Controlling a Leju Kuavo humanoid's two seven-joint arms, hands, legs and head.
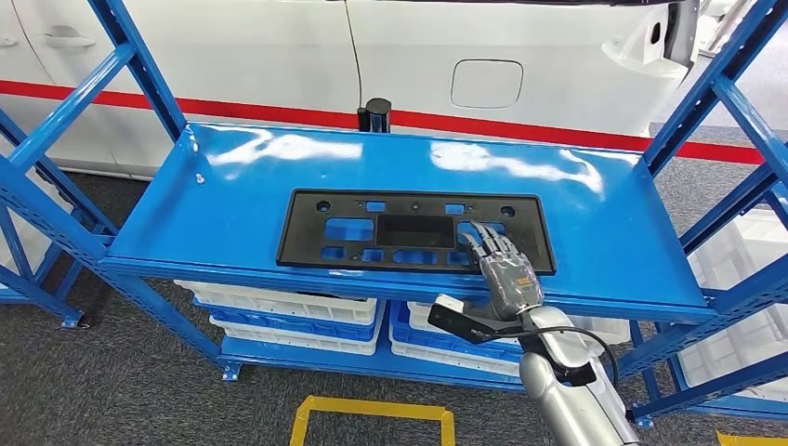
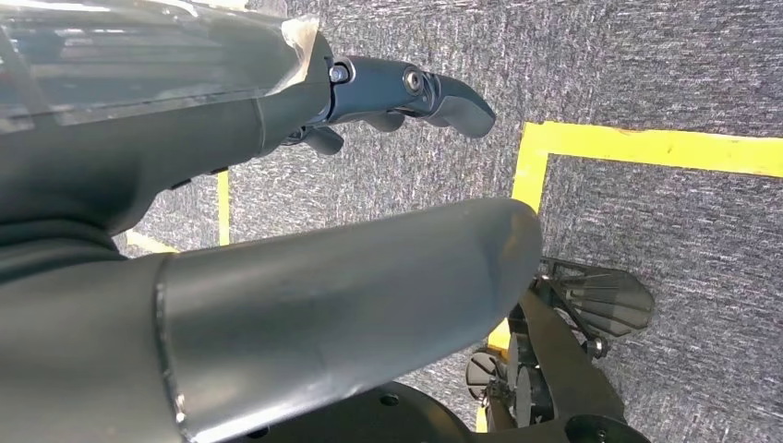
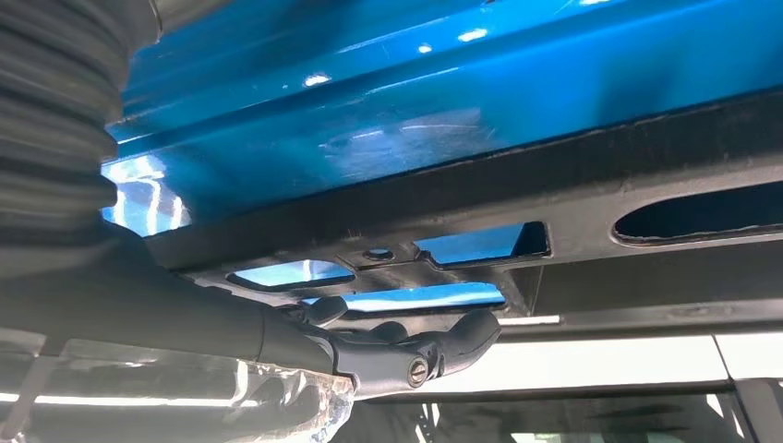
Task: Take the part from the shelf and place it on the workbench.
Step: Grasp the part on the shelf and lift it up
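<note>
The blue shelf [image 1: 232,214] fills the middle of the head view, and the black part [image 1: 321,228] lies flat near its front edge, at frame centre. The right hand [image 1: 502,269], lower right of centre, rests its fingers [image 1: 483,243] on the part's right end. In my judgement the thin, holed plate could slide away or tip off the front edge if lifted from one end. The right wrist view adds what the head view hides: dark fingers [image 3: 434,346] lightly curled by the cut-outs, but whether they grip, I cannot tell. The left hand [image 2: 277,277] hangs over grey floor [image 2: 665,74], fingers [image 2: 415,97] loosely apart, holding nothing.
</note>
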